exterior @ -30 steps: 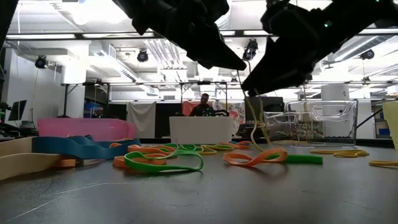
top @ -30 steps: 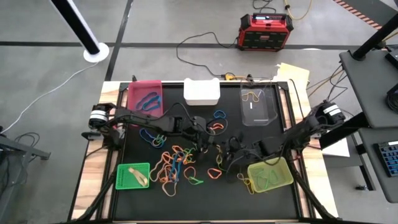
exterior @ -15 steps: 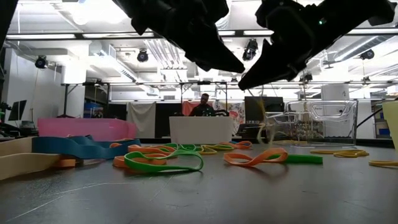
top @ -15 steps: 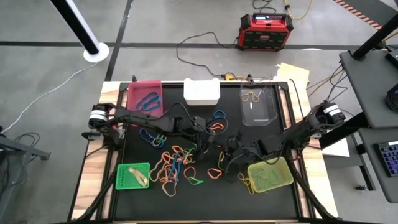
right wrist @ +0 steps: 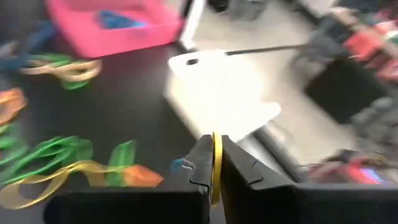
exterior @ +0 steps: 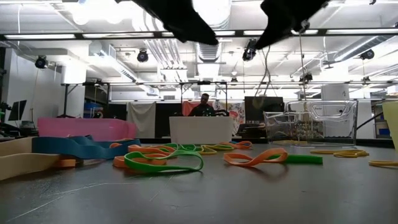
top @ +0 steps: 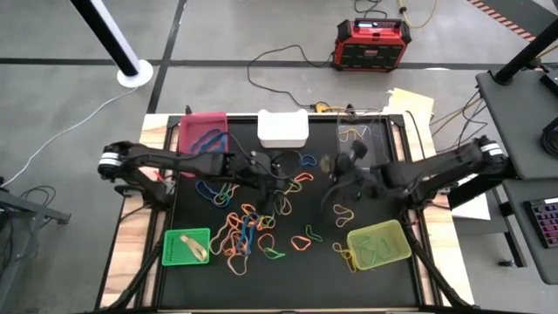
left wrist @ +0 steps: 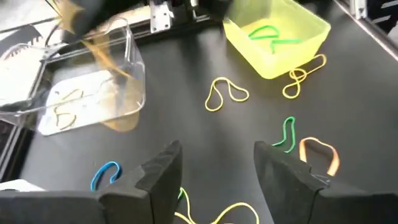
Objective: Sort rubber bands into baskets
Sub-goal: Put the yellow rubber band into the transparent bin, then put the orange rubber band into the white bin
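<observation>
Many rubber bands (top: pixel 248 228) in orange, blue, green and yellow lie loose on the black mat. Five baskets stand around them: pink (top: pixel 193 125), white (top: pixel 282 128), clear (top: pixel 373 157), green (top: pixel 174 253) and yellow-green (top: pixel 397 253). My right gripper (right wrist: pixel 215 163) hangs above the mat's middle, near the clear basket, shut on a tan rubber band (left wrist: pixel 109 62). My left gripper (left wrist: pixel 214 168) is open and empty above the middle of the mat, just left of the right one (top: pixel 336 174). My right gripper pinches the tan band's upper part (right wrist: pixel 215 149) between its two fingertips. The fingers slant down from the table's right side. The band hangs slack below them as a long loop (exterior: pixel 268 74), clear of the mat.
The pink basket holds blue bands, the clear one tan bands (left wrist: pixel 65 102), the yellow-green one green bands (left wrist: pixel 273 36), the green one a tan band. A yellow band (left wrist: pixel 225 94) lies on the mat between the clear and yellow-green baskets. A red-and-black box (top: pixel 373 44) and cables lie beyond the table.
Both grippers have risen from just above the mat and gone toward the far edge, drawing apart. The tan band, which hung where their tips met with its lower end near the mat, has gone up with my right gripper and hangs clear.
</observation>
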Robot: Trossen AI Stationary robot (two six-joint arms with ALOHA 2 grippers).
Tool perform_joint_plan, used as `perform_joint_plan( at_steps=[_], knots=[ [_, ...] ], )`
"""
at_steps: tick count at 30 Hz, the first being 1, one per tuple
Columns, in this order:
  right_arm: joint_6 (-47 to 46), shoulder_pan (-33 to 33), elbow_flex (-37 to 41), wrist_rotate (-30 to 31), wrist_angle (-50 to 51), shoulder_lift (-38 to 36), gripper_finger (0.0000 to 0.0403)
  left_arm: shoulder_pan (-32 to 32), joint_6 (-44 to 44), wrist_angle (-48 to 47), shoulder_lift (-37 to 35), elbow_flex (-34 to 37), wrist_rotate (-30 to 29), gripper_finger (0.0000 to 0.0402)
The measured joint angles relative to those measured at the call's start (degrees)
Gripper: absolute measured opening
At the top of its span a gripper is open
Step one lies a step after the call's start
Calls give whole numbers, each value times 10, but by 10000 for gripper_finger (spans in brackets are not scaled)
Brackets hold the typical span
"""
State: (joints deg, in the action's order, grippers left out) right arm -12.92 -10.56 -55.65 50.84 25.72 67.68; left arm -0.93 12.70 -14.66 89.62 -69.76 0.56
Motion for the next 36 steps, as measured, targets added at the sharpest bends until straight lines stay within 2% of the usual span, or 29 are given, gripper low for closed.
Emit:
perform_joint_plan(
  at_steps=[4,8,10,12,15,19,22,26,31,36],
  knots=[
    [28,66,-40,32,34,-17,9,0,-24,-30,-21,0,0,180],
    [-11,142,-59,102,88,-18,9,-1,-47,-51,-25,0,0,180],
    [-56,186,-62,105,114,-14,9,-5,-53,-61,-23,0,0,180],
    [-103,237,-59,79,143,-9,9,-11,-53,-66,-22,0,0,180],
    [-158,316,-51,-6,172,7,9,-21,-53,-86,-22,0,0,180],
    [-165,395,-39,-126,171,30,11,-27,-56,-113,-23,0,0,180],
    [-162,423,-34,-139,171,50,26,-27,-58,-134,-23,0,0,180],
    [-161,439,-33,-183,170,69,67,-27,-59,-139,-24,8,0,180],
    [-152,440,-34,-185,170,80,127,-27,-56,-143,-27,18,-1,180],
    [-138,425,-41,-199,168,55,166,-26,-55,-154,-60,40,-23,180]
  ],
)
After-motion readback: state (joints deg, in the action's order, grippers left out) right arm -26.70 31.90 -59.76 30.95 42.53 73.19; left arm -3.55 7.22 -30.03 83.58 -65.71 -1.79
